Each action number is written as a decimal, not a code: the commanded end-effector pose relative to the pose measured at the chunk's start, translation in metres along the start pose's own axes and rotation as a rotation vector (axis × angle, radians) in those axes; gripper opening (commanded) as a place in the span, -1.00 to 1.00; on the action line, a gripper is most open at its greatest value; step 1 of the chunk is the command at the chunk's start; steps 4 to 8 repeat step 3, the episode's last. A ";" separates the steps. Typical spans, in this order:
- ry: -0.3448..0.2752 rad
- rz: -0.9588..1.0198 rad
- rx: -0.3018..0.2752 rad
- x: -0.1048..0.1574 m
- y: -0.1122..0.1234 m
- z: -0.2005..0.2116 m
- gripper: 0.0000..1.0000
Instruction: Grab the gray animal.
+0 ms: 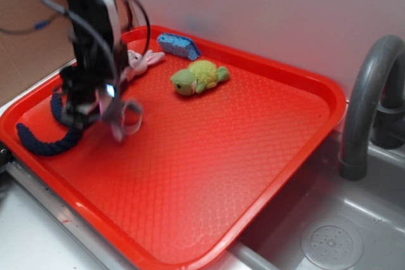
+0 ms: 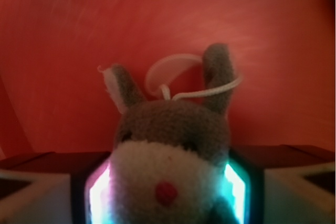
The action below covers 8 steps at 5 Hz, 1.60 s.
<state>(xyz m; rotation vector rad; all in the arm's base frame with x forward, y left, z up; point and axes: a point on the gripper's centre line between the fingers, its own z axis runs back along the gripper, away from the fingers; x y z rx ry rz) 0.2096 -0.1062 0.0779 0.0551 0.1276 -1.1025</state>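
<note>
**Gray animal in the jaws, grab looks made**

On my wrist feed the small gray plush animal with the white face and red nose (image 2: 170,169) fills the gap between the gripper (image 2: 168,190) pads, both lit pads pressed against its cheeks, ears and thin white string loop (image 2: 173,74) poking up. So I'm closed on it. From the exterior view, the toy (image 1: 123,115) hangs at the gripper (image 1: 111,109), blurred, over the red plastic tray's (image 1: 253,156) left side, just beside the dark navy rope (image 1: 44,140). The pink plush bunny (image 1: 142,61) lies behind it, the green-yellow plush turtle (image 1: 199,77) and blue sponge (image 1: 178,45) further along. I can't tell whether it's clear of the tray; I judge only a secure lift remains.
</note>
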 end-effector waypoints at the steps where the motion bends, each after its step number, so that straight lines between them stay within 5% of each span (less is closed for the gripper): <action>1: -0.127 0.456 0.046 -0.019 0.019 0.114 -1.00; 2: -0.179 0.588 0.052 -0.035 0.007 0.162 -1.00; 3: -0.224 0.686 0.056 -0.047 -0.028 0.189 -1.00; 8: -0.224 0.686 0.056 -0.047 -0.028 0.189 -1.00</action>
